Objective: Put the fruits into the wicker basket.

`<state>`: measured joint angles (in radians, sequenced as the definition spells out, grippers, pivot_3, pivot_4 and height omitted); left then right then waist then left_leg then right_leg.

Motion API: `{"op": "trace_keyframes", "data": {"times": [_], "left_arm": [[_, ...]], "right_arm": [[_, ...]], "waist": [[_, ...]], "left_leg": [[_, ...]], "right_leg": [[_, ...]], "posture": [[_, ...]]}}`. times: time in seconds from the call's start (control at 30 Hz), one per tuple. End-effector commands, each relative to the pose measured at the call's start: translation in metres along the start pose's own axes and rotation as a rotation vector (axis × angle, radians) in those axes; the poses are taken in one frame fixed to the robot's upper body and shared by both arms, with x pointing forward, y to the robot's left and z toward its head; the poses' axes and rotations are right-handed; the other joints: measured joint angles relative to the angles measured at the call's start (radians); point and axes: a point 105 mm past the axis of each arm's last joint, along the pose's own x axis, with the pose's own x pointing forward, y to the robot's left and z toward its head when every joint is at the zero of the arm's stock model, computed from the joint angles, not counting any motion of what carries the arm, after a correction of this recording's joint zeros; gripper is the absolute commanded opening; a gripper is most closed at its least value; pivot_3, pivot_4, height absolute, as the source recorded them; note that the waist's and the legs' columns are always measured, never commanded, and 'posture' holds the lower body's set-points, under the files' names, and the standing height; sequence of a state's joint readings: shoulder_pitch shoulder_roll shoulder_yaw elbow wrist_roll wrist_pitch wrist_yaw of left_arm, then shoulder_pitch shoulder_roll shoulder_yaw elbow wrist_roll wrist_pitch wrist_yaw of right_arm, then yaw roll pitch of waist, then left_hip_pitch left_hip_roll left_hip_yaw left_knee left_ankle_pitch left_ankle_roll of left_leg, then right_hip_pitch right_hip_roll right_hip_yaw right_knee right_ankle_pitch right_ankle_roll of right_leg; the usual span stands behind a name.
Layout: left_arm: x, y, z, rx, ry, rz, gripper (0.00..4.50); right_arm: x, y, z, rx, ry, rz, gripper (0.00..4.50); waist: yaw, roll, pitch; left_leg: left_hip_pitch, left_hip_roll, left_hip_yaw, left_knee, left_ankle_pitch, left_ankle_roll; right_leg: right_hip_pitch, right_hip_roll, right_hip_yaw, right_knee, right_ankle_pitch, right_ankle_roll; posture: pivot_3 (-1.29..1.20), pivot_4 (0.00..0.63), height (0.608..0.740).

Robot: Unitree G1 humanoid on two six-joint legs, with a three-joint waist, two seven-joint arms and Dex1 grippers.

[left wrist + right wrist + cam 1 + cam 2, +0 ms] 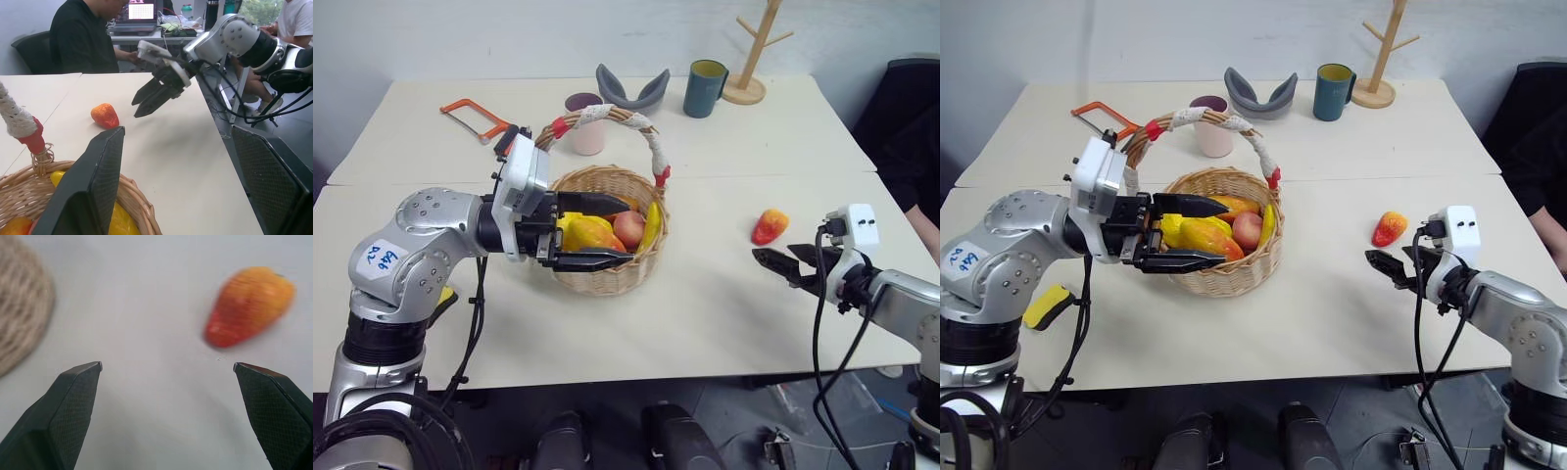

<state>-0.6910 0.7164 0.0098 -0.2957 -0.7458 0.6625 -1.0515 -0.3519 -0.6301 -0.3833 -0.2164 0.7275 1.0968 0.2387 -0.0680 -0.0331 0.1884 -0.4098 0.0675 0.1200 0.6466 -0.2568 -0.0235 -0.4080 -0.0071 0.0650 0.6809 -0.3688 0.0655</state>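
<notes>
Red-orange fruit (770, 226) — open table (724, 294) around — near right end effector (773, 261)

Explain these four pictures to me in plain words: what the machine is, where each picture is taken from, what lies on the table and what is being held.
It is a two-armed robot at a pale table. Two pictures come from cameras in its head, looking down; the other two from a camera on each wrist. The left gripper hangs open over the wicker basket, which already holds several toy fruits; the frames do not show whether its fingers grip any. The right gripper is open and empty, facing a small red-orange fruit lying on the table. Farther back stand a pink cup, a teal mug, a hacksaw and a wooden rack.
</notes>
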Motion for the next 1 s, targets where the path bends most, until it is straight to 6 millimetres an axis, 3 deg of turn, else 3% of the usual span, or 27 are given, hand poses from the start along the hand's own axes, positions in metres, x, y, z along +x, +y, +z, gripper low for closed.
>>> {"op": "trace_keyframes", "data": {"times": [0.03,0.17,0.37,0.47,0.57,0.67,0.8,0.87,1.0], "left_arm": [[0.001,0.001,0.011,0.054,-0.011,-0.009,3.62],[0.002,-0.001,0.013,0.061,-0.012,-0.009,3.62],[0.001,-0.003,0.013,0.068,-0.009,0.014,3.62],[-0.002,-0.003,0.014,0.071,-0.003,0.034,3.62],[-0.006,-0.002,0.014,0.068,0.003,0.060,3.62],[-0.015,0.000,0.012,0.052,0.010,0.110,3.62],[-0.039,0.000,0.006,0.007,0.043,0.205,3.62],[-0.050,-0.001,0.001,-0.004,0.075,0.242,3.62],[-0.078,-0.004,-0.006,-0.025,0.153,0.336,3.62]], "right_arm": [[0.018,-0.022,0.022,0.010,-0.109,-0.135,4.46],[0.045,-0.033,0.035,0.108,-0.149,-0.202,4.46],[0.072,-0.031,0.022,0.103,-0.078,-0.189,4.46],[0.075,-0.028,0.022,0.107,-0.079,-0.168,3.90],[0.071,-0.019,0.031,0.067,-0.120,-0.117,2.99],[0.060,0.011,0.044,0.004,-0.169,0.055,2.37],[0.025,0.083,0.041,-0.102,-0.118,0.463,2.35],[0.013,0.106,0.037,-0.137,-0.081,0.580,2.35],[0.005,0.180,0.043,-0.174,-0.069,0.825,2.35]], "waist": [[-0.002,0.000,0.000],[-0.012,0.001,0.001],[-0.013,0.001,0.001],[-0.014,0.001,0.001],[-0.014,0.001,0.001],[-0.016,0.002,0.001],[-0.017,0.002,0.001],[-0.017,0.002,0.001],[-0.025,0.002,0.001]], "left_leg": [[0.000,0.000,0.000,0.000,0.000,0.000],[0.001,0.000,0.001,0.000,0.000,0.000],[0.002,0.000,0.001,-0.002,0.000,0.000],[0.002,0.000,0.001,-0.001,0.000,0.000],[0.002,0.000,0.001,-0.001,0.000,0.000],[0.002,0.000,0.001,-0.001,0.000,0.000],[0.002,0.001,0.001,-0.002,0.000,-0.001],[0.002,0.002,0.000,-0.001,0.000,-0.002],[0.003,0.003,0.001,-0.001,0.000,-0.002]], "right_leg": [[0.000,0.000,0.000,0.000,0.000,0.000],[0.000,-0.001,0.001,0.001,0.000,0.000],[0.000,-0.001,0.001,0.002,0.000,0.000],[0.000,-0.001,0.001,0.002,0.000,0.000],[0.000,-0.001,0.001,0.002,0.000,0.000],[0.000,0.000,0.001,0.003,0.000,0.000],[0.000,0.000,0.001,0.003,0.000,0.000],[0.000,0.001,0.000,0.003,0.000,0.000],[0.000,0.001,0.000,0.003,0.000,0.000]], "posture": [[0.00,0.150,0.740],[0.00,0.150,0.740],[0.00,0.150,0.740],[0.00,0.150,0.740],[0.00,0.150,0.740],[0.00,0.150,0.740],[0.00,0.150,0.740],[0.00,0.150,0.740],[0.00,0.150,0.740]]}}
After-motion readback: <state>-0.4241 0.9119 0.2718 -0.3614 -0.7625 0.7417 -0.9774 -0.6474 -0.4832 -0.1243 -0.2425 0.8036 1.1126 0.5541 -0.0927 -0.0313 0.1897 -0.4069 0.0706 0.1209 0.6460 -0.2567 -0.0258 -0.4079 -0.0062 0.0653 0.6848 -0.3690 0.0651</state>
